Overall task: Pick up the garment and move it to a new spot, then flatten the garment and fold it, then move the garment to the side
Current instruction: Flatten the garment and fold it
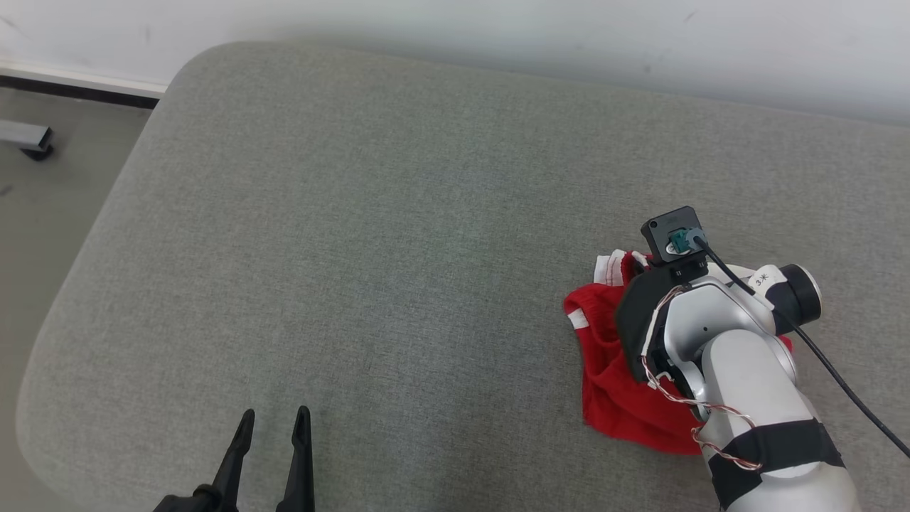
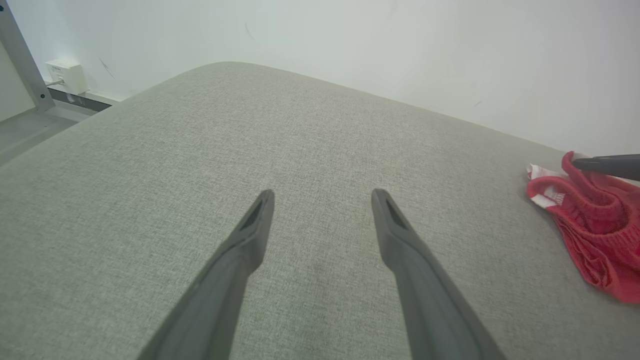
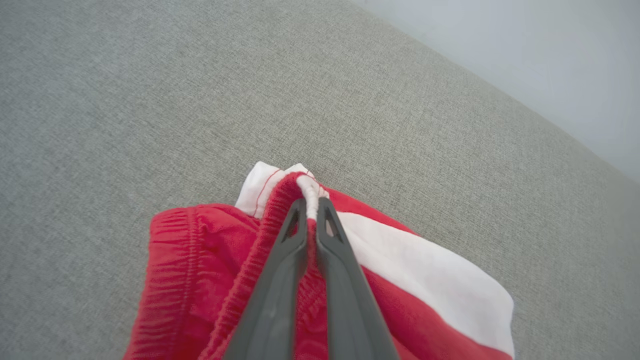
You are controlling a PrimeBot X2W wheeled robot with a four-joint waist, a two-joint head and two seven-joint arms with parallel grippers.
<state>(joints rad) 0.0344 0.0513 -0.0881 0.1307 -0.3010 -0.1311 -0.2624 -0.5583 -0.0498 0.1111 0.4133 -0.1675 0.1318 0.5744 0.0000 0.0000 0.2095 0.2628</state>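
Claw on the right arm pressed together, pinching a raised ridge of a red garment between its dark tips. The pinch sits at the garment's far end, where a ribbed elastic band and some white trim bunch into a peak.

From the tips, the cloth runs back toward the wrist, under and on both sides of the claw. It therefore lies under the claw, with the gathered red band on one side and a broad white stripe on the other.

In the head view the garment is a folded packet on the right side of a grey fabric worktop, toward the near edge and partly under the right wrist. The packet is about as wide as long, its white-trimmed end pointing toward the wall and slightly to the robot's left.

Left claw spread wide, holding nothing, low at the near edge and well apart from the garment. In the left wrist view the garment lies far off to the right. The right arm is plainly the nearer one.

Judging by the task, the step in hand is adjusting the fold. A lift from this end would likely let the cloth hang by its band. The bare stretch of worktop lies to the robot's left.
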